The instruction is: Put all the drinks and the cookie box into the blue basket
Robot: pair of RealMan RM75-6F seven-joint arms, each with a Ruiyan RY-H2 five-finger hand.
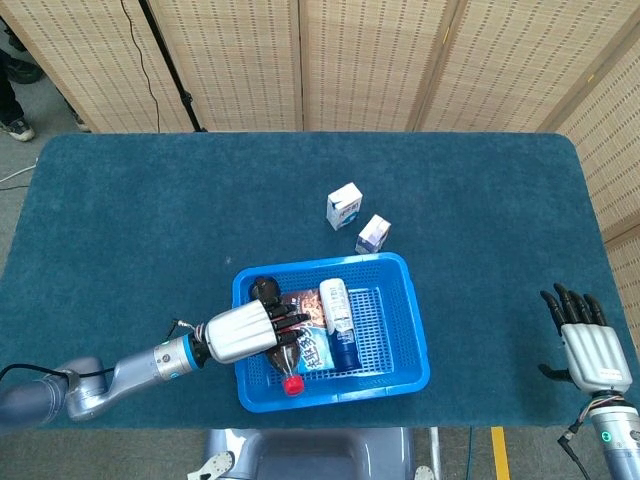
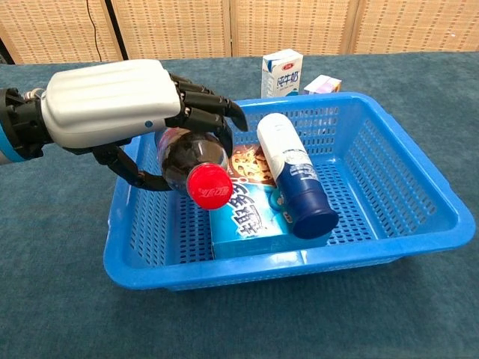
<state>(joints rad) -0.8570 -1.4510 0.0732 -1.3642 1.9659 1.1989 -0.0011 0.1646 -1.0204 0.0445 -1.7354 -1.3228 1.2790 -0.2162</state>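
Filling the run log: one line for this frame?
left hand: holds cola bottle inside blue basket | right hand: idle, open | in basket: cookie box, white bottle | outside: two cartons

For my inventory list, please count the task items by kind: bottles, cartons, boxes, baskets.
Bottles: 2, the cola bottle in the left hand and the white bottle.
Cartons: 2, milk carton and small carton.
Boxes: 1, cookie box.
Baskets: 1, blue basket.
Total: 6.

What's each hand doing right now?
Left hand: holds the cola bottle, lowered into the blue basket.
Right hand: open, holding nothing, fingers apart.
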